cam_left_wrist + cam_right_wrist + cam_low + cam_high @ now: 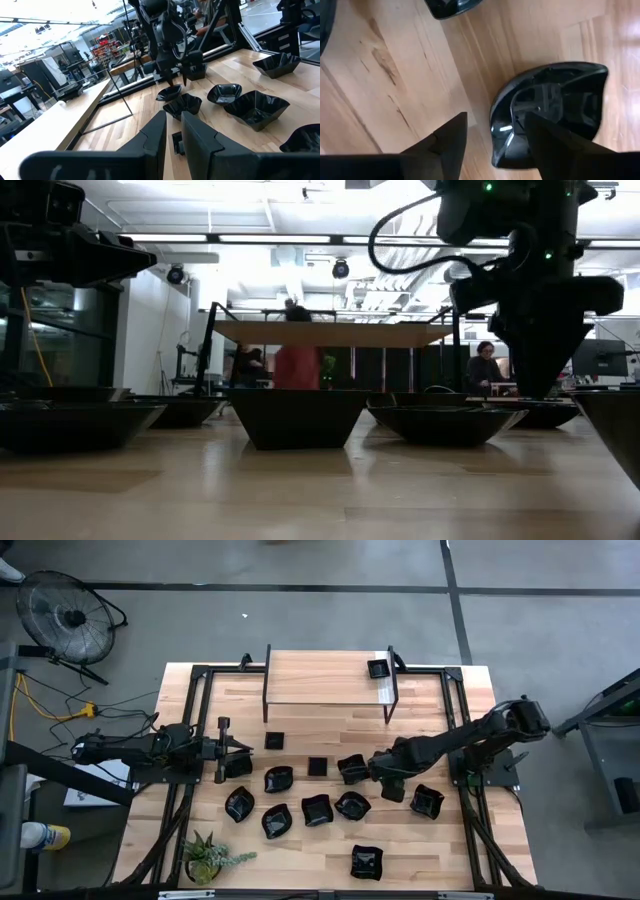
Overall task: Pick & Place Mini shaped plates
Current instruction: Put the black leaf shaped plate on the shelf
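Robotics lab or open workshop hall, butcher-block table (330,710) in black metal framing, floor fan (65,618) on grey concrete at far left, ceiling strip lights (300,238) overhead, people (486,367) at benches in far background, stocked shelving (102,47) beyond

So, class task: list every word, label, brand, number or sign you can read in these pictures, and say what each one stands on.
None can be read.
The mini shaped plates are plain black, unmarked.
The wooden table shows no print.
Shelves in the room behind are too blurred to read.
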{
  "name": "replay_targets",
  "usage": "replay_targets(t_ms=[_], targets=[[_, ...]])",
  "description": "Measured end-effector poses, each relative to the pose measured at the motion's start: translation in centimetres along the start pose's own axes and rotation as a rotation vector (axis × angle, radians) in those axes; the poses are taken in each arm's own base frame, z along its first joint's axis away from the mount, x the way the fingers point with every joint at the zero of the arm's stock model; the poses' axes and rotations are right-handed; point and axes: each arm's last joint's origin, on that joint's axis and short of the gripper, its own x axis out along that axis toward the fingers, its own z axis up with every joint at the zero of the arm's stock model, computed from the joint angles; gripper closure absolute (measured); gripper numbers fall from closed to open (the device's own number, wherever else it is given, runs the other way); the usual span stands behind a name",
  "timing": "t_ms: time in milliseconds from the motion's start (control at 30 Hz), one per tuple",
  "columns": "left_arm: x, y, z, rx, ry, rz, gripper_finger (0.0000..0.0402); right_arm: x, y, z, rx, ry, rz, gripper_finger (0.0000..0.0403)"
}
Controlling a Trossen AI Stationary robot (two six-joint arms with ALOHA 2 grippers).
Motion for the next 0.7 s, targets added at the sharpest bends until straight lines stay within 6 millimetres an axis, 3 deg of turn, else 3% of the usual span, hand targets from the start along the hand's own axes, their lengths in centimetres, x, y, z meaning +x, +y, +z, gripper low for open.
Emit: replay_targets(t_ms=[333, 700], targets=[[0.0, 0.0, 0.0, 0.0, 0.0, 0.0, 0.0346, 2.0, 0.3, 0.4, -0.008, 0.036, -0.081, 0.0216], [0.0, 0.0, 0.0, 0.0, 0.0, 0.0, 0.0346, 2.2, 0.2, 0.4, -0.013, 0.024, -0.118, 0.0252]])
